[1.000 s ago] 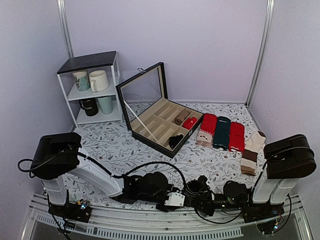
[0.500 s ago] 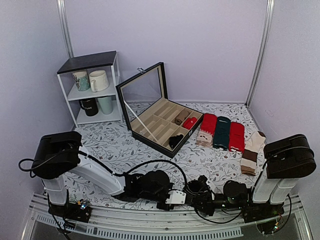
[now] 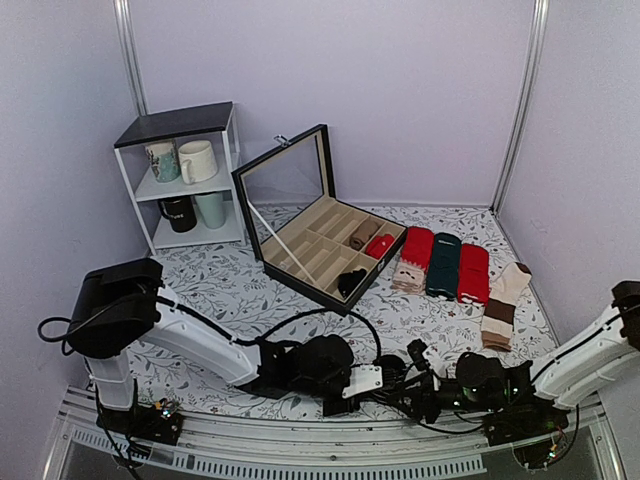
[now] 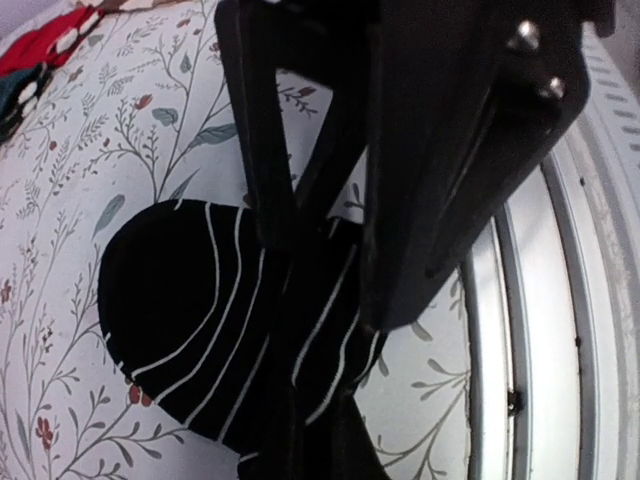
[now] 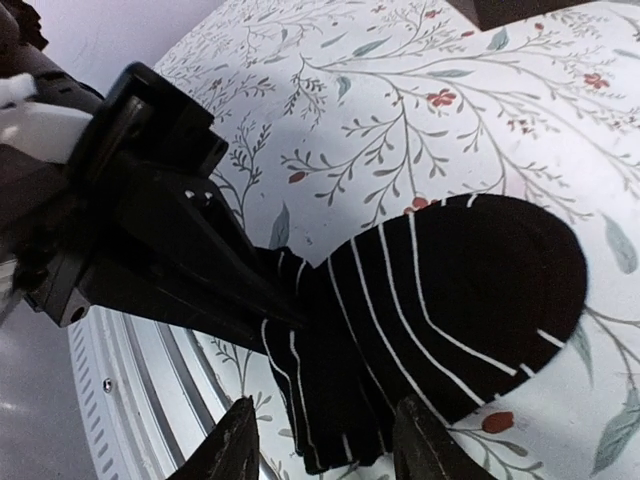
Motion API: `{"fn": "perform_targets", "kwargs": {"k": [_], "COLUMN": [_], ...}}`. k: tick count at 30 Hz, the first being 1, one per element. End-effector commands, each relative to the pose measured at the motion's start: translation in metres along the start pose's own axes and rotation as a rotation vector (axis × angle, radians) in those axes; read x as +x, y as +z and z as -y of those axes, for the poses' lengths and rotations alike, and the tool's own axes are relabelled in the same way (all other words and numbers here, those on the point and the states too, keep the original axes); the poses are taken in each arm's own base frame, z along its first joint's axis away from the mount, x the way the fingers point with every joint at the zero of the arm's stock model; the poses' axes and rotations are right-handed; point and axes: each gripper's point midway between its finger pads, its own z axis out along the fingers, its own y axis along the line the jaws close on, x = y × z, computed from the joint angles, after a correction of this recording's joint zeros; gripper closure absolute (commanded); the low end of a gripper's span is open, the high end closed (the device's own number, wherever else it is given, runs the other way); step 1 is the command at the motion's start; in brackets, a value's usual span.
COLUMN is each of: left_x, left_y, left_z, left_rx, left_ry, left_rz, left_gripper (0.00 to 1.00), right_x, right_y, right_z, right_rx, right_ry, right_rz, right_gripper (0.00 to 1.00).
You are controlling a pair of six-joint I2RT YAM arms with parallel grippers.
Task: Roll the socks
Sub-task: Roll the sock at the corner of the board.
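Our left hand clamps the socks; our right hand, released, should draw back from the socks.

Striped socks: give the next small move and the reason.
Probably draw the right gripper back from the bunched end of the socks: its fingers straddle that end, open, while the left gripper is shut on the socks beside it.

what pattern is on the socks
The socks are black with thin white stripes; the right wrist view shows it best.
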Motion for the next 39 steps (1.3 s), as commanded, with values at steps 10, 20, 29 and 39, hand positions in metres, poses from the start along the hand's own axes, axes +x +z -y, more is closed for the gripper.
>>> {"fn": "perform_targets", "kwargs": {"k": [10,20,29,39], "left_x": [0.14,0.149,0.153,0.155], "left_y": [0.002,0.001,0.0,0.001], "left_z": [0.015,0.019,0.021,0.023], "left_rx": [0.116,0.145,0.153,0.162], "left_ry": [-0.348,-0.377,-0.389,-0.384], "left_rz": [-0.454,-0.48,-0.487,-0.493], "left_gripper": [1.0,1.0,1.0,1.0], "right_x": [-0.018,-0.015,0.0,-0.015], "right_y": [-0.047,-0.04,-0.008,-0.015], "right_z": [0.007,0.0,0.001,-0.003], "right_rx": [-0.04,-0.074,-0.041,-0.032], "right_ry": [-0.096,-0.184,-0.228,-0.32], "right_rz": [0.175,0.173,0.064,0.117], "right_gripper": [0.54,0.44,0.45,0.45]}}
